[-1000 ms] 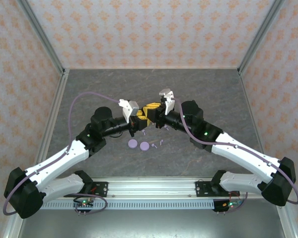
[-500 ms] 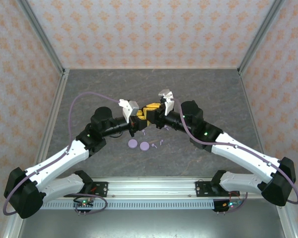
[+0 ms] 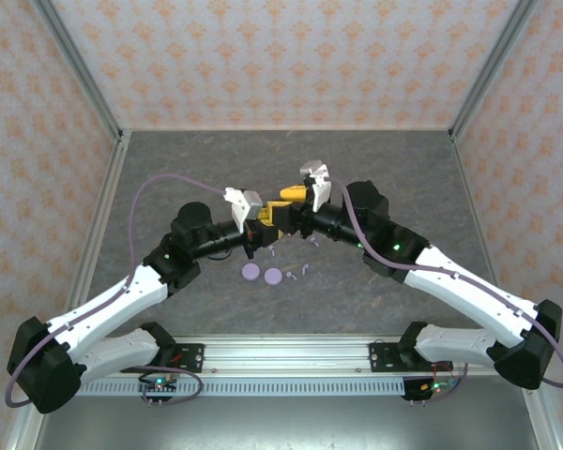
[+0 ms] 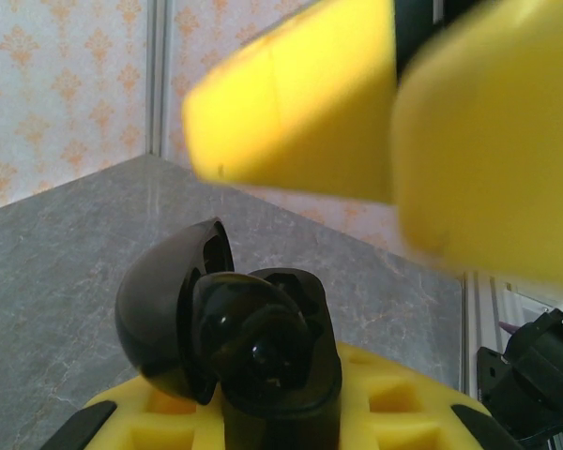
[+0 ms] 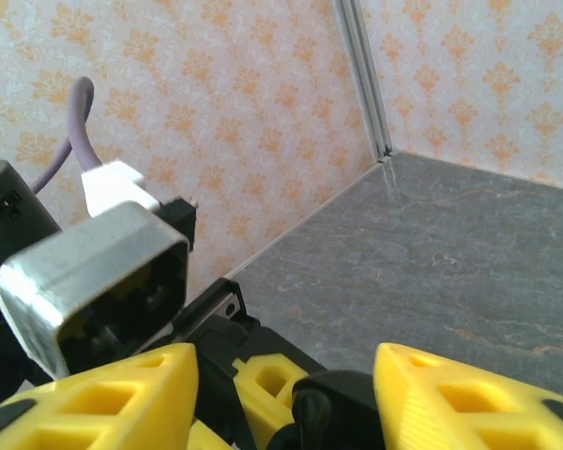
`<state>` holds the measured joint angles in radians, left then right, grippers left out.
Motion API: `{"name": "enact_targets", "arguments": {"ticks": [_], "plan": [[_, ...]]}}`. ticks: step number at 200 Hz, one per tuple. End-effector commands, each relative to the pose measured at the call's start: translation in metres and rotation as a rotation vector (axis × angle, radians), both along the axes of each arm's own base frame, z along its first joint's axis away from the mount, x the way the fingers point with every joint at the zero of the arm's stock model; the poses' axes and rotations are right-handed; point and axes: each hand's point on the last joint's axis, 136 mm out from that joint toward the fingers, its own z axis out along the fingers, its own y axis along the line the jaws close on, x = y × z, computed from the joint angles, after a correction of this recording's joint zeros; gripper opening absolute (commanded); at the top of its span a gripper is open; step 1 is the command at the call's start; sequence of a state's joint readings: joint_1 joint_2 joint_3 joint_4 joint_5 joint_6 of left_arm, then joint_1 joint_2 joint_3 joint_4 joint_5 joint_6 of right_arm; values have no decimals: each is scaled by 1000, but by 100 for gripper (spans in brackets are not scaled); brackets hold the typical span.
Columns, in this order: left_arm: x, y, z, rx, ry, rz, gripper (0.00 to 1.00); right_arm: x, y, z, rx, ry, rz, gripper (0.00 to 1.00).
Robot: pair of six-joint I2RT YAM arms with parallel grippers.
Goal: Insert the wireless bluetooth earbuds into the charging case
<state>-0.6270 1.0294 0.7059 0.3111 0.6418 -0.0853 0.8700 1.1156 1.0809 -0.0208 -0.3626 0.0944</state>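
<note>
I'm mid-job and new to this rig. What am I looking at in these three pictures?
Two robot arms are bolted at the near edge of a grey table. The overhead picture looks down from behind them; the other two come from cameras on each wrist. On the table lie two lavender discs and a few tiny earbuds. The left end effector grips an open black charging case between its yellow fingers. The right end effector meets it from the other side; something black sits between its fingers, too unclear to name.
</note>
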Motion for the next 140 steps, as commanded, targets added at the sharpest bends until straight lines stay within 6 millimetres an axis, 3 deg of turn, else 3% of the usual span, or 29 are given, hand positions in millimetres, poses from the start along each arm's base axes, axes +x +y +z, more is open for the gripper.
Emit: {"name": "enact_targets", "arguments": {"ticks": [1,58,103,140], "plan": [[-5,1,26,-48,-88,-7,0,0,-5,17,4,-3,-21,58],[-7,3,23,-5,-111,-4,0,-1,-18,10,-96,56,-43,56],[-8,9,9,145,-162,7,0,8,-43,-3,-155,116,-109,63],[-8,13,8,193,-214,17,0,8,-43,-10,-165,140,-102,66]]}}
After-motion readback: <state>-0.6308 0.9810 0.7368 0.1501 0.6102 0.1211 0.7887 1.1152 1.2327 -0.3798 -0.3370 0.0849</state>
